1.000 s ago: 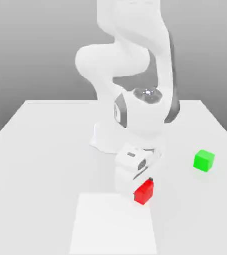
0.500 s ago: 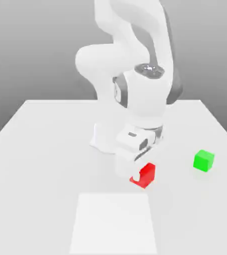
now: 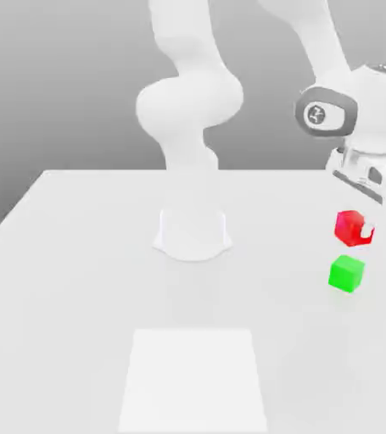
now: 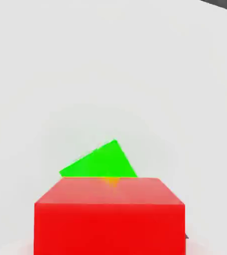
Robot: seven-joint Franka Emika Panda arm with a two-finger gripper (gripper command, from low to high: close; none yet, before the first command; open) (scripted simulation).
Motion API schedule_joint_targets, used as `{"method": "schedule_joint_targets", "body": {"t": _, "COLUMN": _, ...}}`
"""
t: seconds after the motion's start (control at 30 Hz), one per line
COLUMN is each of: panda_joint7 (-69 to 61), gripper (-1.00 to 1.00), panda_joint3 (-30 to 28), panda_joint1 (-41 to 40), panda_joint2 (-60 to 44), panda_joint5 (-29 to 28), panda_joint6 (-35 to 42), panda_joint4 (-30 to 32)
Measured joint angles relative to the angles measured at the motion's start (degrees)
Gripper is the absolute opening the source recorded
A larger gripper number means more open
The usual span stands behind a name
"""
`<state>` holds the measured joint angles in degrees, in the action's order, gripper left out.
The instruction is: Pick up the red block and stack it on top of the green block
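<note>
red block [image 3: 351,228] in the air just above green block [image 3: 346,273], apart

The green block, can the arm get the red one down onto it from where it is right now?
Probably yes. The gripper holds the red block in the air just above the green block, with open space between them. The green block's top is bare and nothing stands beside it on the table.

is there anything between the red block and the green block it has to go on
Nothing visible. The red block, held in the claw, hangs above the green block with only open air between them, and the green block's top looks bare.
</note>
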<state>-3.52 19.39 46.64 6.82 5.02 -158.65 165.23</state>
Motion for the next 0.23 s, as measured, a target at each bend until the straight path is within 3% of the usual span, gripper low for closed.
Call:
{"method": "schedule_joint_targets", "body": {"t": 0.13, "panda_joint7": 5.0, "gripper": -1.0, "panda_joint3": -1.3, "panda_joint1": -0.6, "panda_joint2": -7.7, "panda_joint5": -7.3, "panda_joint6": -7.1, "panda_joint4": -0.2}}
{"method": "schedule_joint_targets", "body": {"t": 0.17, "panda_joint7": 6.1, "gripper": 1.0, "panda_joint3": -1.6, "panda_joint1": -0.7, "panda_joint2": -9.0, "panda_joint5": -8.7, "panda_joint6": -8.4, "panda_joint4": -0.2}}
{"method": "schedule_joint_targets", "body": {"t": 0.23, "panda_joint7": 6.1, "gripper": 1.0, "panda_joint3": -1.6, "panda_joint1": -0.7, "panda_joint2": -9.0, "panda_joint5": -8.7, "panda_joint6": -8.4, "panda_joint4": -0.2}}
